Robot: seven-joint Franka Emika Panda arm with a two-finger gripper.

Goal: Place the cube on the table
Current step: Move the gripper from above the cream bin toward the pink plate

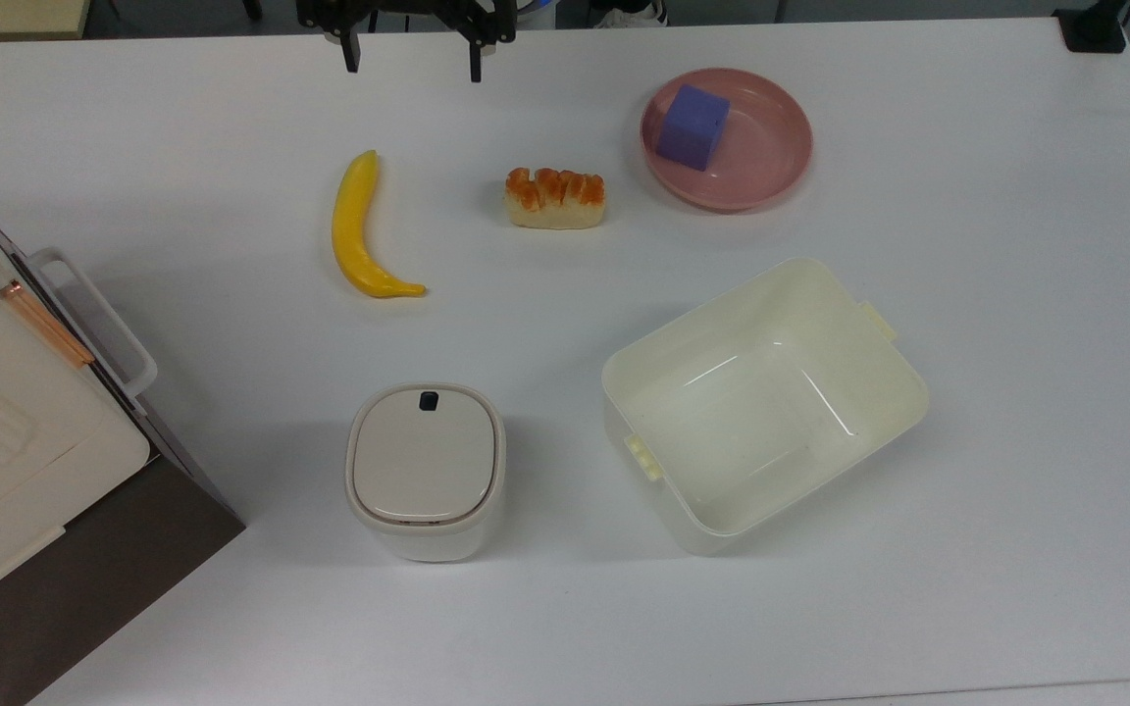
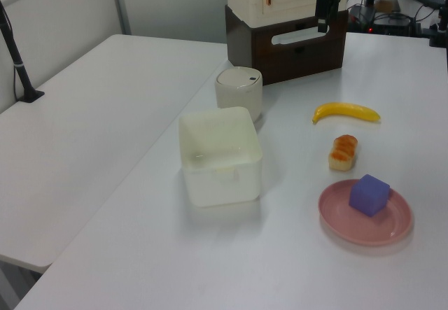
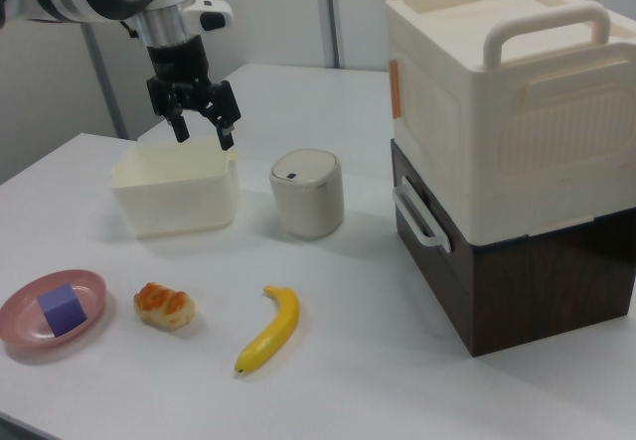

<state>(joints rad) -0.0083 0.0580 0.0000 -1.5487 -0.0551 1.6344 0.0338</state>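
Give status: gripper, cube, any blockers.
Gripper open, empty, raised. Small purple-blue cube sits in pink round plate, untouched. White table bare beside plate; nothing in the way.

Brightness: all three views are evenly and brightly lit.
Source: diffuse overhead light is suggested by short, soft shadows.
Shadows: faint grey patches are cast beside the tub (image 1: 761, 402) and lidded bin (image 1: 425, 471).
Glare: the table (image 1: 1016, 294) is nearly washed out; thin highlights are seen inside the tub.
Focus: slight softness is seen throughout.

The top view looks straight down on the desk (image 1: 967, 490); left and right views face it obliquely from opposite ends.
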